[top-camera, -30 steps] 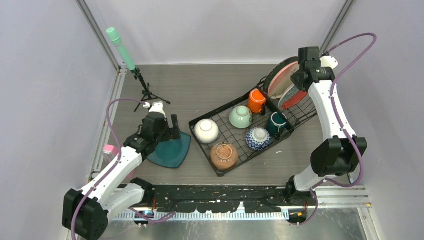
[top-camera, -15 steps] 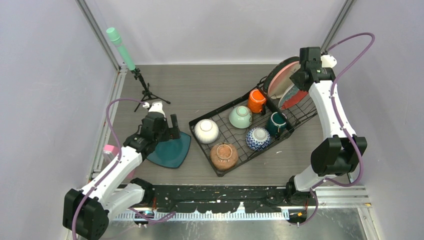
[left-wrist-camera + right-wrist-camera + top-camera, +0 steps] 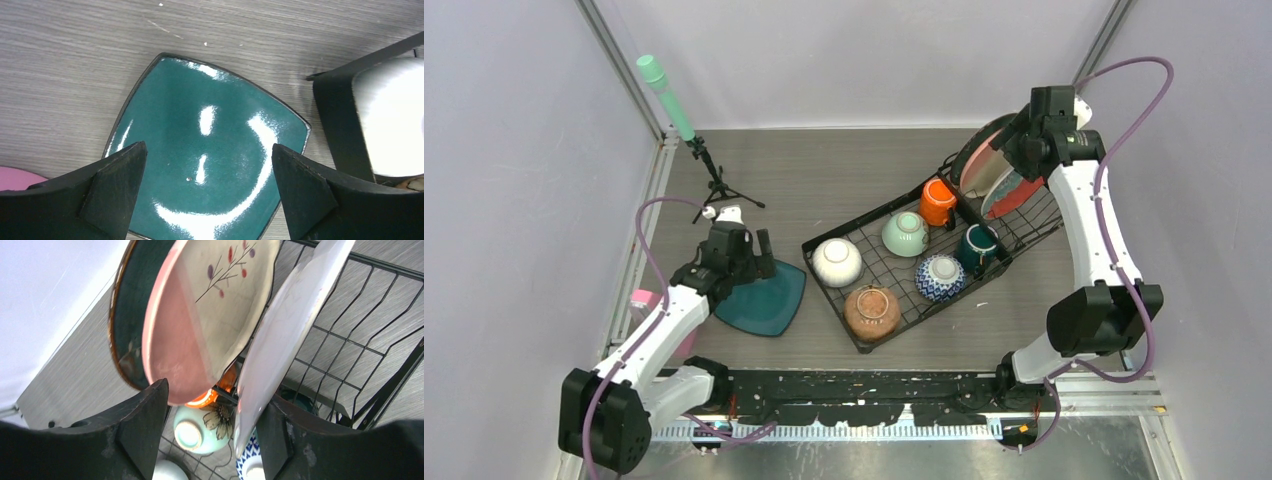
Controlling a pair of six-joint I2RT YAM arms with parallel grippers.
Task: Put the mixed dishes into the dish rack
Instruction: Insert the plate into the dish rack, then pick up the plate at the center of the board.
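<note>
A dark teal square plate [image 3: 766, 300] [image 3: 210, 150] lies flat on the table left of the dish rack [image 3: 894, 285]. My left gripper [image 3: 760, 252] [image 3: 208, 147] hovers open just above it, holding nothing. In the rack's tray lie white [image 3: 837, 262], mint-green [image 3: 905, 233], brown [image 3: 871, 312] and blue-patterned [image 3: 940, 277] bowls, beside an orange mug [image 3: 937, 200] and a dark teal mug [image 3: 977, 247]. Plates stand on edge in the slotted basket: a dark round one [image 3: 125, 305], a pink plate [image 3: 175, 340] and a pale plate [image 3: 292, 320]. My right gripper [image 3: 1012, 152] [image 3: 214, 400] is open, its fingers either side of the pink and pale plates' edges.
A mint-green cylinder [image 3: 664, 90] on a black tripod [image 3: 716, 188] stands at the back left. A pink bottle [image 3: 642, 298] [image 3: 15, 179] sits by the left arm. Enclosure walls close in on the left, back and right.
My right gripper's jaws have spread apart around the standing plates and the wrist has shifted slightly right. The left gripper edged a little left over the teal plate.
</note>
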